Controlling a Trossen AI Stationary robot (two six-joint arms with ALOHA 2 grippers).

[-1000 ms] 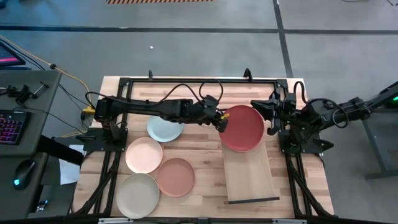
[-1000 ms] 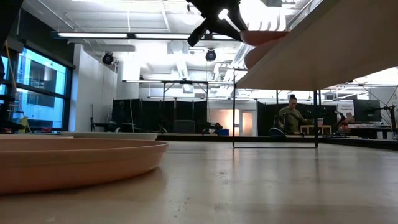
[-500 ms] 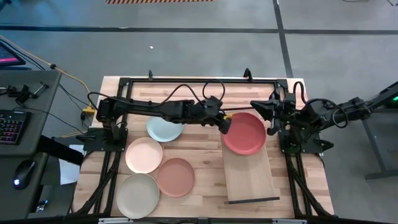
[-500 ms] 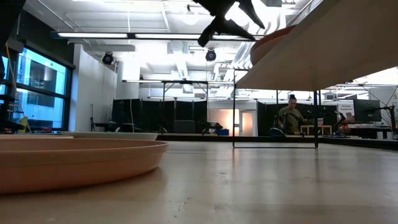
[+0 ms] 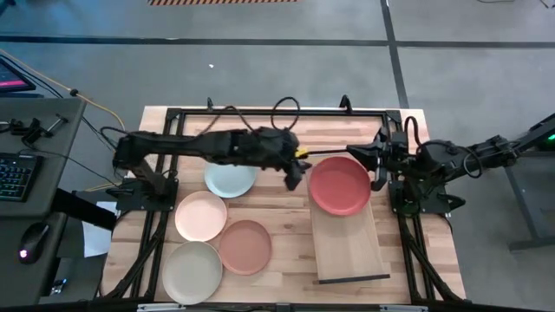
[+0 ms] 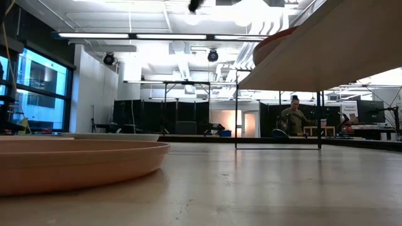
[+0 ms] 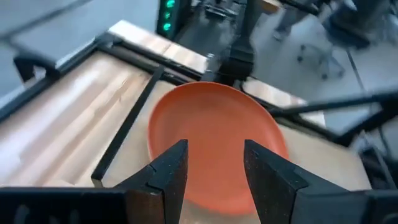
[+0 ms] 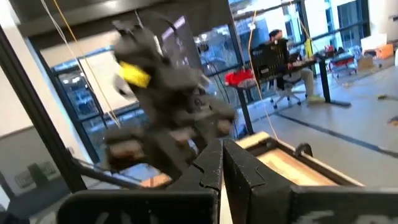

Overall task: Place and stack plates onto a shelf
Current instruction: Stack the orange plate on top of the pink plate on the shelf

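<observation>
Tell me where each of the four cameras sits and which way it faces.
High view: overhead, straight down; both arms, left gripper open beside the red plate on the shelf.
Low view: tabletop height, level across a peach plate into the room.
Left wrist: past its fingers onto the red plate, shared with the high view.
Right wrist: past its shut gripper toward the left arm.

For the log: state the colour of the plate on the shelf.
Red plate, clearest in the high view.

Red plate (image 5: 340,185) on light-wood shelf (image 5: 349,245); pale blue (image 5: 230,180), peach (image 5: 201,216), terracotta (image 5: 244,247), sage-cream (image 5: 192,271) plates.
</observation>
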